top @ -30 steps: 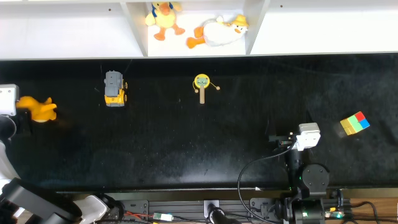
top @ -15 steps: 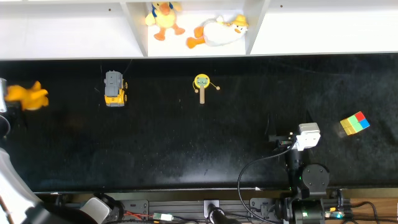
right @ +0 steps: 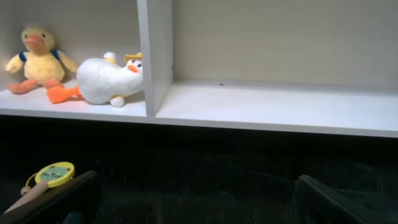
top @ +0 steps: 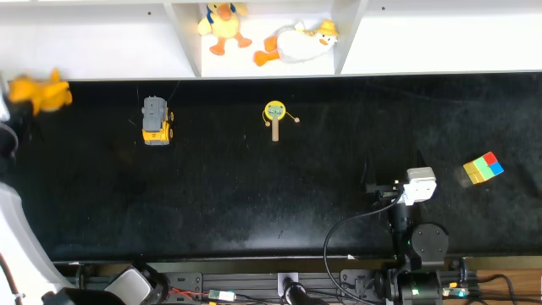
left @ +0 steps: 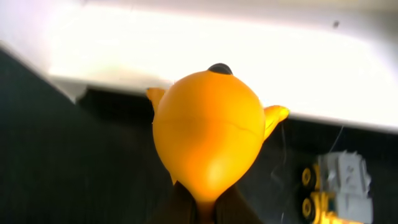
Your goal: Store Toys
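Observation:
My left gripper (left: 196,206) is shut on the narrow end of a round orange toy (left: 208,134), which hangs lifted at the far left of the black table, near the white shelf's edge (left: 249,56). The top view shows that orange toy (top: 39,91) by the left edge. A grey and yellow toy truck (top: 156,120) and a yellow rattle (top: 275,115) lie on the table. A coloured cube (top: 483,168) rests at the right. My right gripper (right: 198,186) stands open and raised near the front right, facing the shelf.
The middle shelf compartment holds a yellow plush duck (top: 223,23) and a white plush duck (top: 296,42). The right compartment (right: 280,102) has bare floor. A white divider (right: 154,56) separates them. Cables run along the table's front edge (top: 339,241).
The left gripper has carried the orange toy up the top view, from beside the truck's level toward the shelf's edge. The right arm has not moved.

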You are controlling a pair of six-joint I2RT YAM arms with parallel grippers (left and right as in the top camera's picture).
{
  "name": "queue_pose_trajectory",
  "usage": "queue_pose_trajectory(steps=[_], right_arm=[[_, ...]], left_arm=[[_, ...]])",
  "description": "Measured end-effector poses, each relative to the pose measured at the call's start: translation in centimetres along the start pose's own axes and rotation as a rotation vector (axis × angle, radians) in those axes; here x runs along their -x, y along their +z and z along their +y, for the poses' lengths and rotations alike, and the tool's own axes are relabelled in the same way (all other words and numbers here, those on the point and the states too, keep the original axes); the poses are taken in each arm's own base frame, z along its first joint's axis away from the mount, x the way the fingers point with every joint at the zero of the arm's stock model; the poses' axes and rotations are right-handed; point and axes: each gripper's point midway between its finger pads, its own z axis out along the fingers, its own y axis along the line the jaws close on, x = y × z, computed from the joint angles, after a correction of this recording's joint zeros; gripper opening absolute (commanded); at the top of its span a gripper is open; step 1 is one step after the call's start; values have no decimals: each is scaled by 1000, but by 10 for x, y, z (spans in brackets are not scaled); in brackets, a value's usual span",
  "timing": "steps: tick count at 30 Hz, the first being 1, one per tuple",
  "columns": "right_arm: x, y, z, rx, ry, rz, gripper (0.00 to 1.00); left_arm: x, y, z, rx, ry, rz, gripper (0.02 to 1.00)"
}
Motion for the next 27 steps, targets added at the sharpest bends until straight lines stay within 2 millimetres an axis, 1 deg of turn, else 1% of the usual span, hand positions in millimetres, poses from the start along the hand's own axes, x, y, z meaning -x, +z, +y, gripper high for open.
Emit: queue_pose_trajectory(steps=[3,6,11,16,19,22,27], right_arm=[[0,0,0,0,0,0,996],[0,0,0,0,0,0,996],[0,0,0,0,0,0,996],[0,0,0,0,0,0,993],[0,0,0,0,0,0,996],[0,0,0,0,0,0,993],[0,0,0,0,0,0,993]], left_arm=[[25,0,-1,21,8,-24,36],[39,5,2,32,0,-19,36],[37,28,9,37,-21,42,36],[24,51,10,44,-31,106,36],[20,59,7,52,-23,128,36],[20,66,4,58,-9,132,38],[21,74,5,69,-2,131,36]])
